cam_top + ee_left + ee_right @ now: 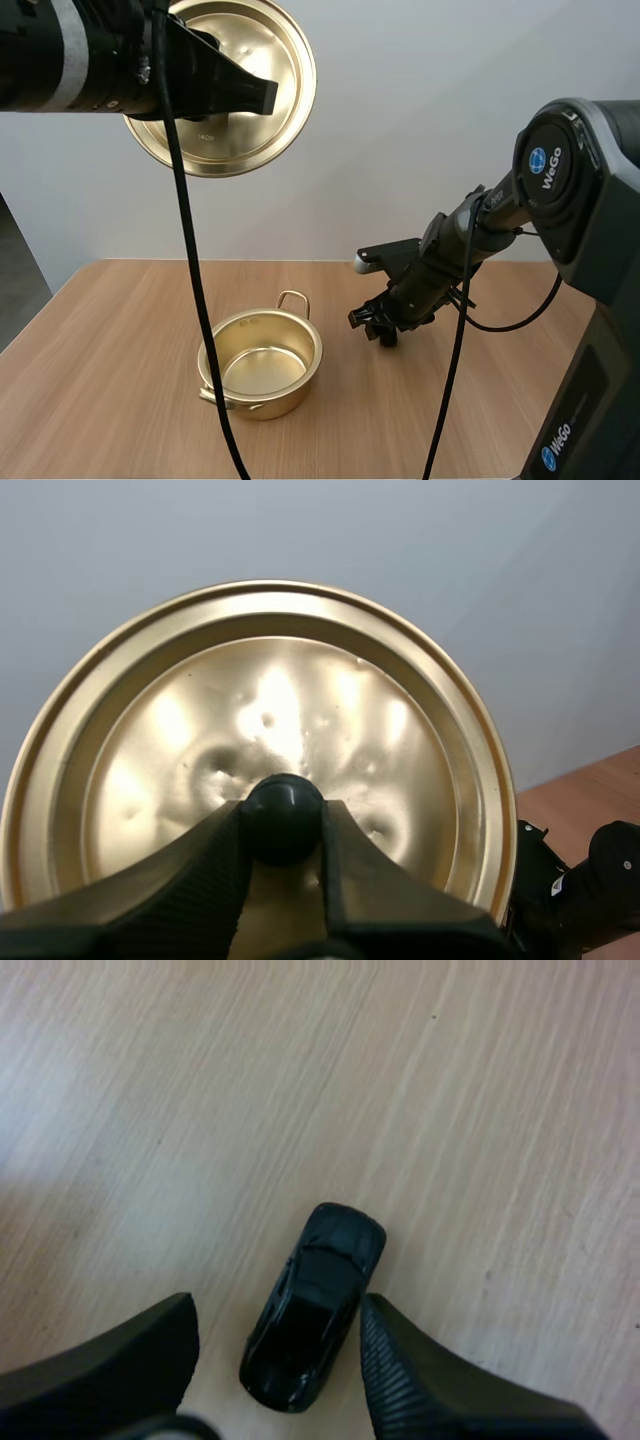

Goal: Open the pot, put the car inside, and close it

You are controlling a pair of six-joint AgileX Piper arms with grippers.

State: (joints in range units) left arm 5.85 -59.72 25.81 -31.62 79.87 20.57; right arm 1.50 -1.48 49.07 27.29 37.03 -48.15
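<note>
The right gripper (pixel 378 328) stands spread around the car (pixel 312 1305) on the table (pixel 450 1110) beside the open pot (pixel 265 400), and should squeeze its sides gently, square on, while the left gripper (pixel 283 830) pinches the knob (pixel 283 805) of the lid (pixel 260 700) up high.

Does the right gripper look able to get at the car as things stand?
Probably yes: the right gripper is open, its fingers either side of the car on the table, with nothing else between them.
</note>
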